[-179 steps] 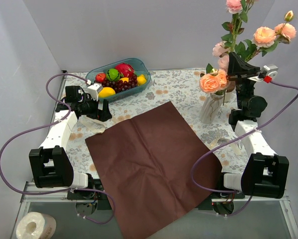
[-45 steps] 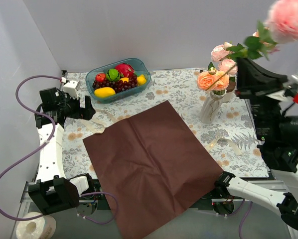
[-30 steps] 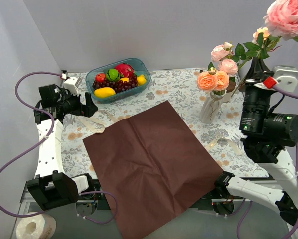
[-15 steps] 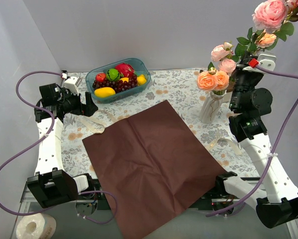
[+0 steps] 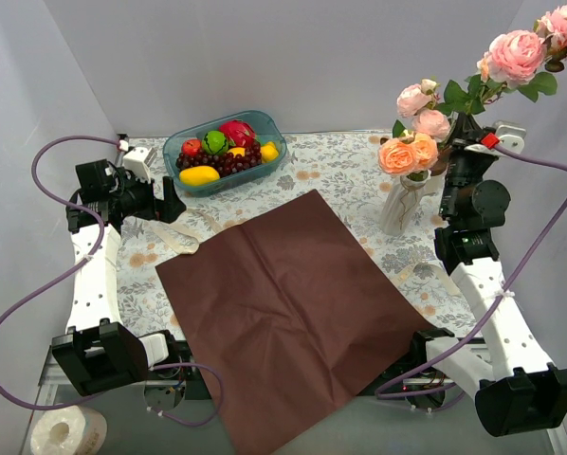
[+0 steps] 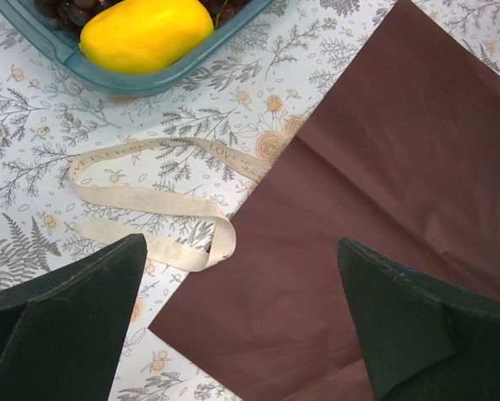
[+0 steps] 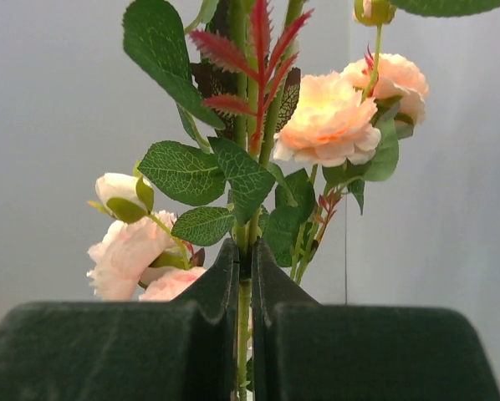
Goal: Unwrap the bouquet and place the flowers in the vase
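The white vase (image 5: 395, 210) stands at the back right with peach and pink flowers (image 5: 408, 153) in it. Just right of it, my right gripper (image 5: 461, 152) (image 7: 244, 251) is shut on the green stem of more flowers (image 7: 329, 121). Their pink blooms (image 5: 516, 55) reach up and to the right, above the vase. The bouquet's maroon paper (image 5: 283, 303) (image 6: 384, 167) lies flat and unwrapped in the middle of the table. My left gripper (image 5: 173, 204) (image 6: 242, 242) hangs open over the paper's left corner, holding nothing, with a cream ribbon (image 5: 174, 237) (image 6: 150, 200) beside it.
A teal bowl (image 5: 269, 128) (image 6: 150, 79) of fruit sits at the back left. A second ribbon (image 5: 435, 275) lies on the patterned cloth in front of the vase. A paper roll (image 5: 67, 431) sits below the table's near left corner. Grey walls close in on three sides.
My right arm has swung back and down from close to the camera, bringing the held stem beside the vase. The left arm has risen a little.
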`<state>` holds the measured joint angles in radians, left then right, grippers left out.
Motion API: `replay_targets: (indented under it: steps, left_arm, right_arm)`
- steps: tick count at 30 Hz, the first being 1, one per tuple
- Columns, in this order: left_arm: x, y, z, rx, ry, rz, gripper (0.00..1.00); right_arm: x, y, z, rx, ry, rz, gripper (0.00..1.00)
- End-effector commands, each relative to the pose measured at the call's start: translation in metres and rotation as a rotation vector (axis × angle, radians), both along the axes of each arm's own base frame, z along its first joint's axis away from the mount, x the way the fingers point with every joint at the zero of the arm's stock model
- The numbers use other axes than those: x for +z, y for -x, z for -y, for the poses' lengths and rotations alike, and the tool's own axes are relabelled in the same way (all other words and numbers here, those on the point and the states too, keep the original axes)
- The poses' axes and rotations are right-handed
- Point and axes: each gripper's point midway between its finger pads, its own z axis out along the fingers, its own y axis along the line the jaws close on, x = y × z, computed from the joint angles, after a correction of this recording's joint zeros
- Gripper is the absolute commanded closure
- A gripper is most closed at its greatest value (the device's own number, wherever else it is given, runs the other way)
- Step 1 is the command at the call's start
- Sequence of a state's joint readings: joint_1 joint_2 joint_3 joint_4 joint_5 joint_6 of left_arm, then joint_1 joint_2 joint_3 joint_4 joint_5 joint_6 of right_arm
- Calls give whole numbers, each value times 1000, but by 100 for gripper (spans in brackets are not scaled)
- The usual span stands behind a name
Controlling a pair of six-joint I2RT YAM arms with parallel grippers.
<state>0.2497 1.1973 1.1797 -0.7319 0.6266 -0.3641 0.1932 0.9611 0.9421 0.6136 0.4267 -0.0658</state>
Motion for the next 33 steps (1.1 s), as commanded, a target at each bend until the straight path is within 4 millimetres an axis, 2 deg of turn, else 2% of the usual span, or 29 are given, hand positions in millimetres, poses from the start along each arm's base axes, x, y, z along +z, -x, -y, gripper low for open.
replay_targets:
  steps: [1,3,4,7,9,10,15,19,21,22,23,24,26,30,31,33]
  left_arm:
    - [1,2,-3,0,-22,20,2]
    - [1,2,-3,-2,-20,21,2]
    - [1,2,-3,-1,-19,18,2]
    - [2,2,-3,1,-18,21,2]
    - [1,3,-2,-1,-15,19,2]
    - [2,3,-2,1,-15,20,2]
    - [3,4,-2,1,-18,19,2]
    - [5,5,-3,0,-24,21,2]
    - [5,6,-2,-3,-23,22,2]
    - [5,7,-1,-6,-21,16,2]
    - [6,8,1,-16,-12,16,2]
    - [7,8,2,-20,-9,15,2]
    - [9,8,3,-16,1,17,2]
    - [16,10,5,-20,11,28,2]
    - [17,9,5,-20,9,33,2]
    - [19,10,5,-20,9,36,2]
  right_arm:
    - [13,14,2,26,-30,101,99]
    - [-2,10,3,20,-22,71,99]
    - [-1,13,3,24,-22,93,99]
    - [-18,8,-2,46,-2,66,99]
    - [-21,7,-3,58,-2,83,99]
    - [-32,3,-6,68,7,66,99]
    - [-37,0,-12,102,40,96,99]
    - [-49,-7,-14,107,51,54,99]
    - [-51,-11,-18,129,62,13,78]
    - [-61,-15,-23,156,76,-54,70]
    - [-61,-14,-25,170,68,-68,50]
    - [-57,-11,-24,170,64,-70,35]
    - [-67,-11,-22,158,60,-113,10]
    - [-68,-6,-21,157,62,-158,7]
    - [-61,-6,-19,147,59,-156,6]
    - [-71,-11,-17,137,62,-227,5]
